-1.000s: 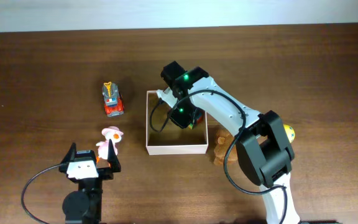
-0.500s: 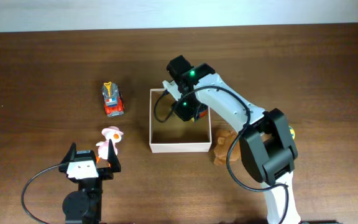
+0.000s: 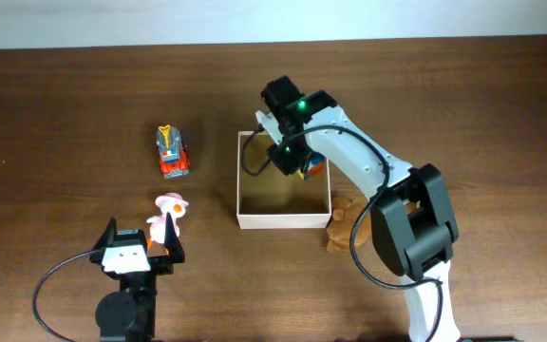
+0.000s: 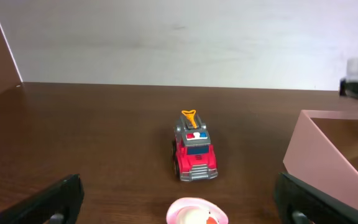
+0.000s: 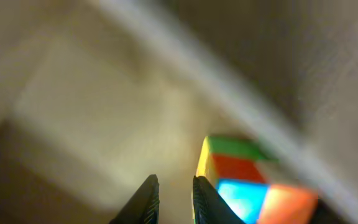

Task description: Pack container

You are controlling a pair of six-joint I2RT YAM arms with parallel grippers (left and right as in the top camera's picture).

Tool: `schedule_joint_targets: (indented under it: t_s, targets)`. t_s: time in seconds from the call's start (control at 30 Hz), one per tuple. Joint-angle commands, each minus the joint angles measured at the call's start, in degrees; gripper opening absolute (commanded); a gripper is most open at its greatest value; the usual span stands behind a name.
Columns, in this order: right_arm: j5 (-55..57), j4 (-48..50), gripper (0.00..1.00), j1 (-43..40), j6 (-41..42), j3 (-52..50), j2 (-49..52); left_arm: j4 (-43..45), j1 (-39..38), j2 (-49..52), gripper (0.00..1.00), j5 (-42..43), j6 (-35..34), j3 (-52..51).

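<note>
Eyes on the near edge first: the left end effector (image 4: 178, 186) stands spread as wide as it goes, holding nothing, and a small toy bird in a pink hat (image 3: 167, 217) sits on the desk (image 3: 55, 104) just ahead of it. Moving out and to the right, we find a brown teddy bear (image 3: 340, 226) lying against the outside of the container (image 3: 283, 221), by its near right corner. The container itself sits mid-desk, upright and open-topped, and it is square, so it has no long axis to line up with. Its tan floor is almost bare, with only a multicoloured cube (image 3: 313, 169) tucked into the far right corner. The right end effector (image 5: 169, 199) is down there too, all but closed, a thin slit between its fingers and nothing in it, with the cube just to its right. Farther left, a red fire truck (image 3: 172, 154) stands well apart from the container. We reckon the right arm is far the nearer to the container. From the left end effector, the container lies ahead and to the right.
</note>
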Motion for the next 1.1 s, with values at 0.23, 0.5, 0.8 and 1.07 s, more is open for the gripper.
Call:
schedule_joint_targets:
  t_s: [0.23,0.5,0.8,1.07]
  targets:
    - [-0.66,1.68,0.22,0.68,2.67,4.92,0.31,0.15,0.35,-0.5,0.99,0.59,0.87,-0.42]
    - [-3.08,0.76,0.11,2.14,2.62,4.9,0.31,0.15,0.35,-0.5,0.99,0.59,0.87,-0.42]
    - [-2.01,-0.26,0.06,1.95,-3.04,4.7,0.31,0.15,0.35,-0.5,0.99,0.59,0.87,-0.42]
    - [-2.05,-0.26,0.04,1.95,-7.1,4.68,0.31,0.15,0.35,-0.5,0.99,0.59,0.87,-0.42]
